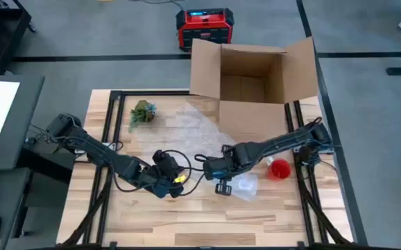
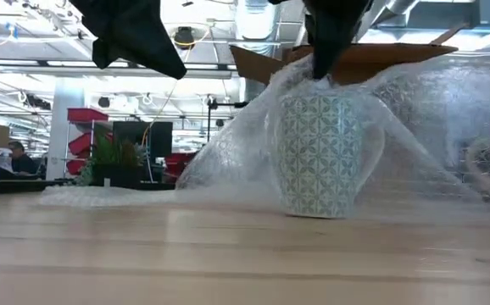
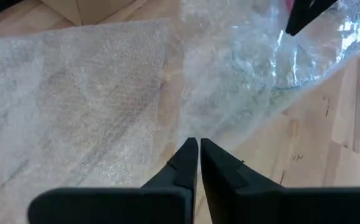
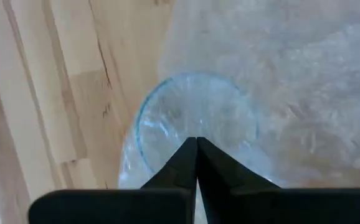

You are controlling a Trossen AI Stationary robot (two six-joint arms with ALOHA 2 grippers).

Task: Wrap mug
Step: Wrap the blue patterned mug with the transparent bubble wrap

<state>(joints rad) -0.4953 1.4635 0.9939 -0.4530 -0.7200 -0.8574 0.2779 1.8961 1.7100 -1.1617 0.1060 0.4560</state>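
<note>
One patterned mug [image 2: 320, 154] stands upright at centre frame under one bubble wrap sheet [image 2: 228, 157]. Right gripper [image 4: 196, 144] is closed, apparently pinching the wrap above the mug's rim. Left gripper [image 3: 198, 147] is closed on nothing; the high and low views show one cardboard box [image 1: 252, 76] and one red cup [image 1: 279, 169].

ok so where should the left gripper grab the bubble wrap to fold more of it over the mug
Probably the loose flat edge of the bubble wrap lying on the table toward the box, coming from above. That part lies thin and free, while the mug stands upright under the draped part, where the right gripper is shut on the wrap. The left gripper hovers shut nearby.
</note>
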